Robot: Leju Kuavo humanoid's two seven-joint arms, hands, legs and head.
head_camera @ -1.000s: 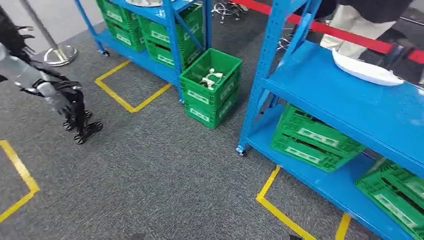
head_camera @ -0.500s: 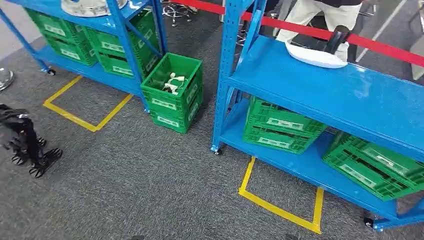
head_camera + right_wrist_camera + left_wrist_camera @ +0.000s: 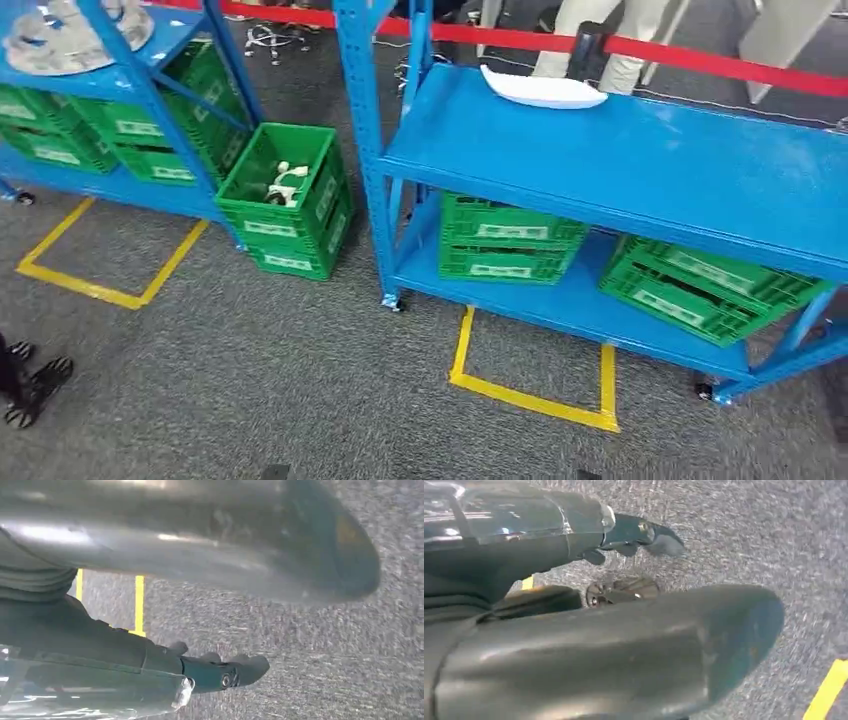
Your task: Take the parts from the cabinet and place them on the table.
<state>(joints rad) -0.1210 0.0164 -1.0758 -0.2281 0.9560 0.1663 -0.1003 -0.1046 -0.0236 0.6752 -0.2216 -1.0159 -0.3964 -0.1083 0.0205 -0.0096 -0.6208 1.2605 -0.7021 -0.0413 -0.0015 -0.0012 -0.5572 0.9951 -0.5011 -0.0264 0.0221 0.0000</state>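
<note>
Camera panned; two blue racks (image 3: 640, 160)

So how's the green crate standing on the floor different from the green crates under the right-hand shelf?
The floor crate stands on the grey carpet, stacked on another crate, with white parts showing in it. The shelf crates sit on the blue rack's bottom shelf, and their contents are hidden. All are green plastic with white labels.
</note>
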